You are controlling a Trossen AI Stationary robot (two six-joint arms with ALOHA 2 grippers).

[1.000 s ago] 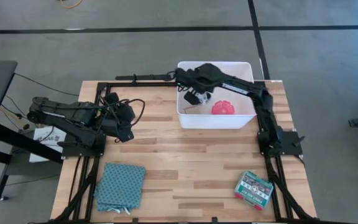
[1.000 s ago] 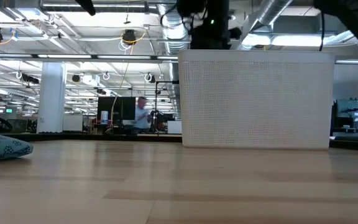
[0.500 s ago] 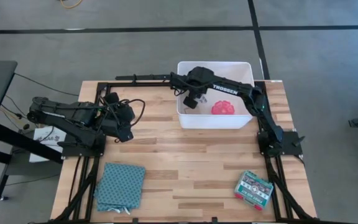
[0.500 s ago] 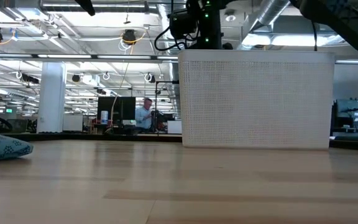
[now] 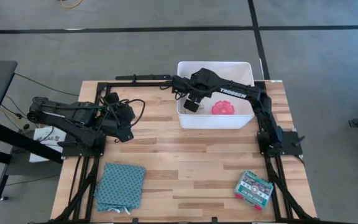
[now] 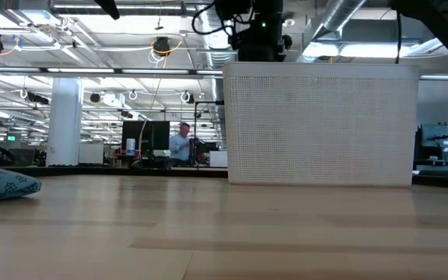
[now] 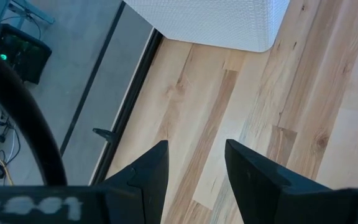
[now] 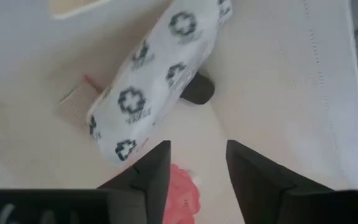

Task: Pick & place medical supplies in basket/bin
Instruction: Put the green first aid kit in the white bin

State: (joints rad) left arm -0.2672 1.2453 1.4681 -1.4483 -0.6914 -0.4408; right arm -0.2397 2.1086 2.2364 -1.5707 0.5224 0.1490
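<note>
White and patterned, the soft packet (image 8: pixel 160 78) lies inside the tub (image 5: pixel 246 119) beside the pink ball (image 5: pixel 223 108) under the right gripper (image 8: pixel 194 163), whose fingers are spread and empty; it looks light and squashy, best pinched mid-body.
</note>
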